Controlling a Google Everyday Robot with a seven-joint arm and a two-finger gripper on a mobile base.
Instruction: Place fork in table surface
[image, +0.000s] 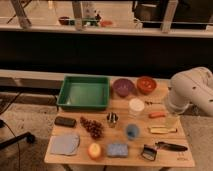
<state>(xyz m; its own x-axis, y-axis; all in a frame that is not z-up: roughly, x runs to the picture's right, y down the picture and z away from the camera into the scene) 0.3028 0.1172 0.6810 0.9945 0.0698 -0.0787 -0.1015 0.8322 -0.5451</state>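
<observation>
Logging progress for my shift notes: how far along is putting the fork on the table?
Looks done: the fork seems to lie on the table surface, between the orange bowl and the carrot. In hand: nothing I can see; the gripper hangs by the table's right edge, just past the carrot. Left: likely only backing the arm away.

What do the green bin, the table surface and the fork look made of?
Green bin: likely plastic, smooth uniform colour. Table surface: wood-like, light brown, matte. Fork: probably metal, thin and dark, too small to confirm. The claw hangs over the table's right edge, near the carrot.
</observation>
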